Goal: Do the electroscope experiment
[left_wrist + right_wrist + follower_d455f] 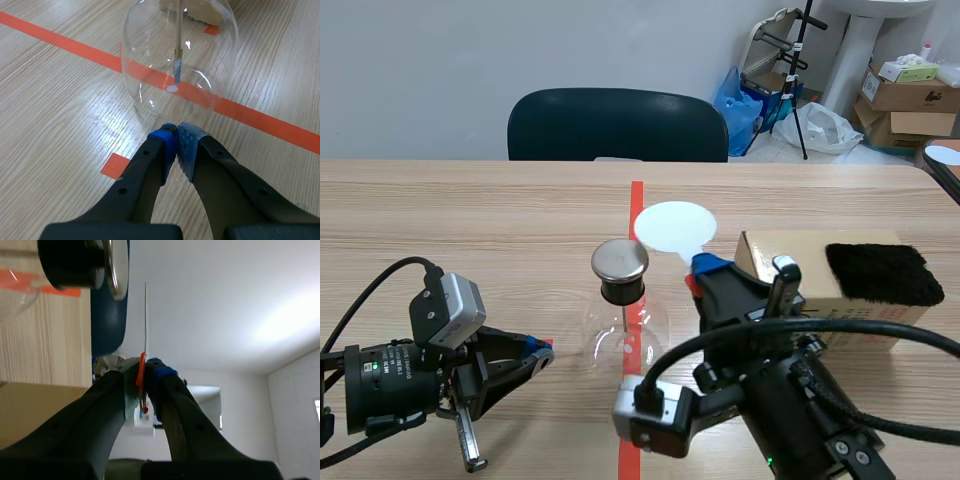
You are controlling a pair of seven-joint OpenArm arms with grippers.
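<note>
Grey wall [520, 50], dark chair [616, 125] pushed in at the far edge, pale wood worktop [470, 220] crossed by orange tape marks.

- Left fingers [172, 142]: closed tip to tip, holding nothing, low over the worktop. The electroscope flask [150, 75] stands just ahead of the tips, apart from them.
- Right fingers [151, 371]: clamped on the orange handle [142, 375] of a thin white disc [675, 227], which sticks out beyond the tips. The wrist view shows the disc edge-on.
- The flask's metal cap [620, 262] on its black stopper [622, 290] sits beside the right fingers, close to the disc's face. Touching or not: cannot tell.

Step, as I read it: presenting the disc to the cap. Whether the disc is already charged cannot be told. The next move calls for a short, level approach of the disc's face to the cap, with no shove that could tip the flask. The closed left fingers look placed to steady the flask if needed.

Containers:
- The flask is clear glass. A rod [178, 30] comes down from the stopper with a small grey strip [177, 70] at its end. The strip hangs straight, and I see no spread.
- A cardboard box [790, 260] sits beside the right fingers on the side away from the flask. It is closed and its contents are unseen. A black fur pad [883, 272] lies on top.
</note>
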